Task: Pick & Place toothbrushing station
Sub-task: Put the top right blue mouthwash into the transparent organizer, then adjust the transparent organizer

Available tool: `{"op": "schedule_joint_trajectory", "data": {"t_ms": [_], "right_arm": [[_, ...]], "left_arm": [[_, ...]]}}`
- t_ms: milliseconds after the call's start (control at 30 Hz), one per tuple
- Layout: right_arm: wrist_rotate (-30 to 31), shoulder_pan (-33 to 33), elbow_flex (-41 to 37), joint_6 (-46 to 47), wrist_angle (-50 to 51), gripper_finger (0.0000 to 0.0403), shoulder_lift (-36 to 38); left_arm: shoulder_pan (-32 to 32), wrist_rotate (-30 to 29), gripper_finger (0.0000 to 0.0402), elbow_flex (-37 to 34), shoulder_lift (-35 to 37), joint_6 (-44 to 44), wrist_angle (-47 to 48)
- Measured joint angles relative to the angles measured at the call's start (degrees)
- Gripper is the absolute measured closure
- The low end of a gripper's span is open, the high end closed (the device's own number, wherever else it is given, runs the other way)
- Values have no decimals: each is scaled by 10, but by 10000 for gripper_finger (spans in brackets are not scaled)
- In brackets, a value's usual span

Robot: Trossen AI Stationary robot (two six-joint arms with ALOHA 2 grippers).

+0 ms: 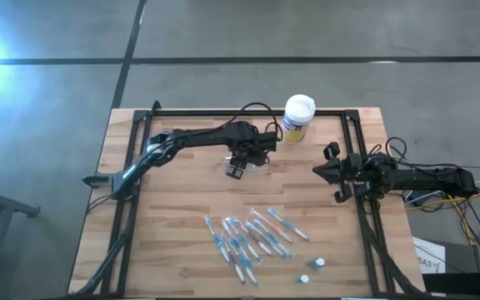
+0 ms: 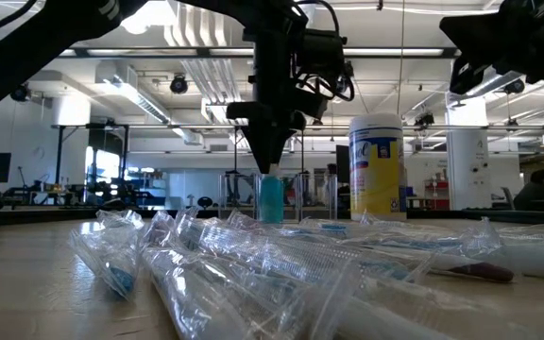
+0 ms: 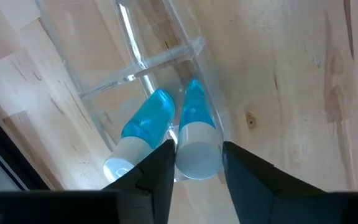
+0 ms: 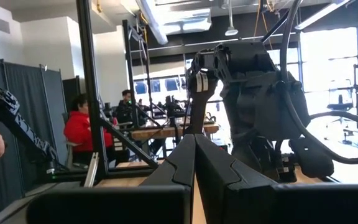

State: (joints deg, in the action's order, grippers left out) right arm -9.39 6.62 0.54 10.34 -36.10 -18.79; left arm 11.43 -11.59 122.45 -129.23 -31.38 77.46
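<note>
We see a small see-through plastic cup (image 1: 242, 167) with flat, glassy walls standing on the pale wooden plank table (image 1: 173, 225), toward the far middle, near a tall yellow canister with a white lid (image 1: 297, 118). Inside the cup sit two smooth blue tubes with white caps (image 3: 194, 134), side by side. The left gripper (image 3: 194, 171) hangs straight down over the cup from a long, outstretched dark arm, its two dark fingers parted and flanking one white-capped tube without clearly pressing it. Nearer the front lies a loose heap of thin toothbrushes in crinkled clear wrappers (image 1: 248, 236). The right gripper (image 1: 319, 171) hovers above the table's right side, arm level, its fingers pressed together on nothing
</note>
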Motion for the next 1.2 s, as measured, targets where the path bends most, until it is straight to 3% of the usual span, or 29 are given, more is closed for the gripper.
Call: {"op": "schedule_joint_trajectory", "data": {"t_ms": [333,967,1100,1200], "right_arm": [[0,0,0,0,-6,394,0],[-1,0,0,2,-11,394,0],[-1,0,0,0,-11,394,0],[-1,0,0,0,-9,394,0]], "left_arm": [[5,-2,208,0,0,4,-5],[6,-37,206,5,50,13,16],[5,-56,207,13,78,43,27],[5,-32,214,2,123,75,32]]}}
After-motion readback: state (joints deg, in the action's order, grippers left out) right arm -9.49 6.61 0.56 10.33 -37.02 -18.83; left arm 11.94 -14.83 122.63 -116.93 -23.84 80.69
